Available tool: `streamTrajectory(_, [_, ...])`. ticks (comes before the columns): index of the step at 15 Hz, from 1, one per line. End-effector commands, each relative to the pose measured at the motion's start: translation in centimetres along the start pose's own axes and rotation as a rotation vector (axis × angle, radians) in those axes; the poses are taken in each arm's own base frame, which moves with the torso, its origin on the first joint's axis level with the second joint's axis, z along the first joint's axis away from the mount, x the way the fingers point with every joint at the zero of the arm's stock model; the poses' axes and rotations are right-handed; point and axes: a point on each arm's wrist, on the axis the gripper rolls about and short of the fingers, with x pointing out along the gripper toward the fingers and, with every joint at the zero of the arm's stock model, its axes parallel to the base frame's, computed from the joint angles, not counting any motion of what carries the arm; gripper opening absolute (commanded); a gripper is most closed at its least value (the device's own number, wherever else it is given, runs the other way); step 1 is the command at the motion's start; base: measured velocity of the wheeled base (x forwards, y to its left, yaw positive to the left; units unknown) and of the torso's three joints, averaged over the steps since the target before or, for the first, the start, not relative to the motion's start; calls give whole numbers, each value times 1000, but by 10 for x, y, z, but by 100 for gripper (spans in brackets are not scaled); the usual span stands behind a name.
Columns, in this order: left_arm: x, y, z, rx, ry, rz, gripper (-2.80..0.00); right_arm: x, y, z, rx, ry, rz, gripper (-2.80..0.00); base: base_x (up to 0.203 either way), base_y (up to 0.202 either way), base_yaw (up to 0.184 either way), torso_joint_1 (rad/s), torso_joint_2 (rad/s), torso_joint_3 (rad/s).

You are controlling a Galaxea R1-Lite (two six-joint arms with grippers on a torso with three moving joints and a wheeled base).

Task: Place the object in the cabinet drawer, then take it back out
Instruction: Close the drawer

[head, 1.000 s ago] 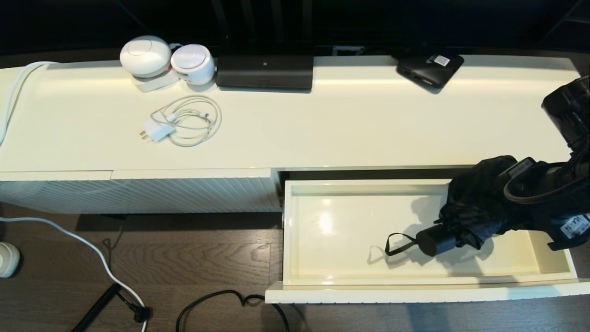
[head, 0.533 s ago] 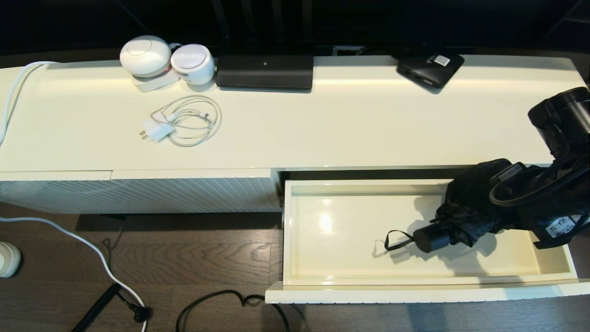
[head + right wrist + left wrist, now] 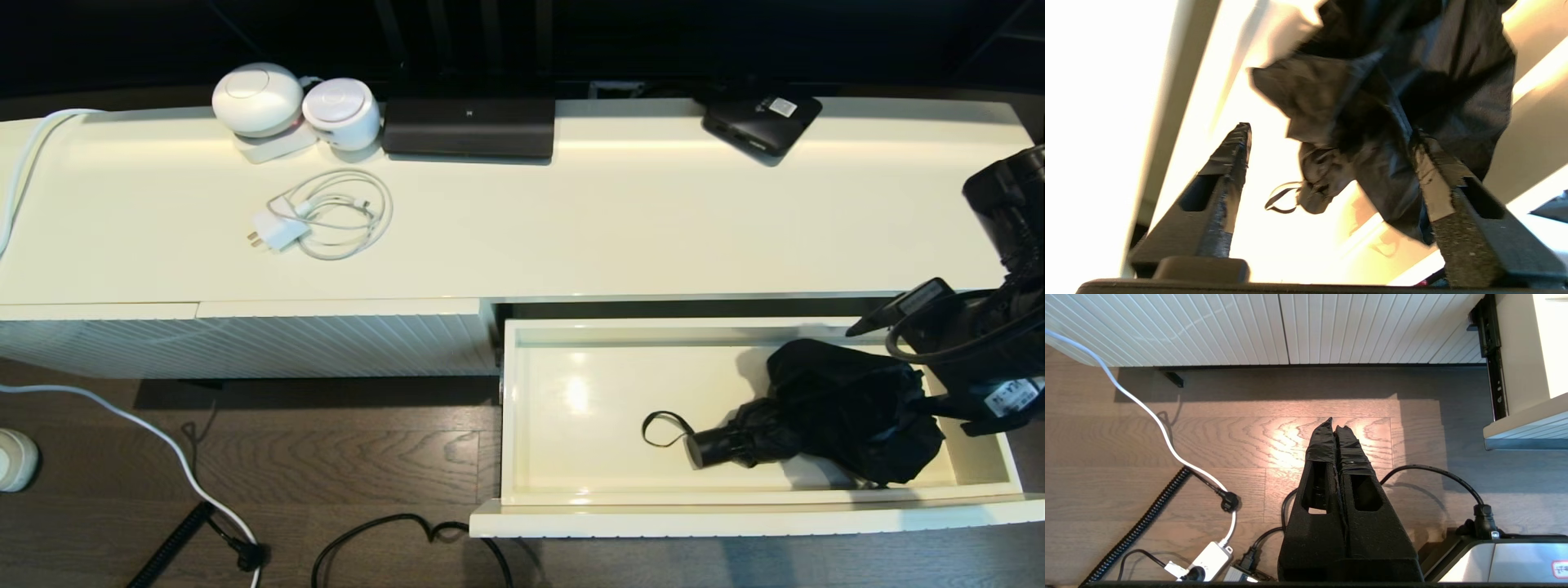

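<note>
Right gripper (image 3: 1327, 139) spread wide at the drawer's right end, holding nothing; I see umbrella (image 3: 849, 416) fabric lying against one fingertip (image 3: 1433, 163), the other finger clear of it. Umbrella is lying in the drawer (image 3: 571, 343), right half, baggy fabric toward the right wall, handle (image 3: 714, 447) pointing left, wrist loop (image 3: 663, 426) on the glossy floor just past it. Drawer is pulled fully out. Left gripper (image 3: 1337, 426) pressed together, empty, parked low over the wood floor (image 3: 1167, 437) in front of the ribbed panel (image 3: 1208, 326), well apart from the drawer. On the cabinet top (image 3: 612, 220): two white round devices (image 3: 294, 102), coiled white charger (image 3: 322, 216), black rectangular unit (image 3: 469, 126), flat black box (image 3: 759, 118) with sticker. Cables on the floor by the left arm.
</note>
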Motion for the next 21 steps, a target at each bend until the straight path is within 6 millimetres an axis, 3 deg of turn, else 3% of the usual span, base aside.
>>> streamTrajectory(1, [0, 0, 0, 0, 0, 1, -280, -29, -2, 6, -8, -38, 78, 0, 0, 0, 0, 0, 0, 0])
streamTrajectory(6, [0, 0, 0, 0, 0, 1, -280, -63, -11, 9, -259, -172, 119, 0, 0, 0, 0, 0, 0, 0])
streamTrajectory(7, [0, 0, 0, 0, 1, 1, -280, -67, -14, 9, -347, -191, 112, -280, 0, 0, 0, 0, 0, 0])
streamTrajectory(11, [0, 0, 0, 0, 0, 0, -280, -84, -46, 2, -563, -220, 81, -280, 0, 0, 0, 0, 0, 0])
streamTrajectory(15, [0, 0, 0, 0, 0, 1, -280, -101, -107, -16, -799, -128, 60, -280, 0, 0, 0, 0, 0, 0])
streamTrajectory(21, [0, 0, 0, 0, 0, 1, -280, -105, -175, -38, -961, 20, 127, -280, 0, 0, 0, 0, 0, 0])
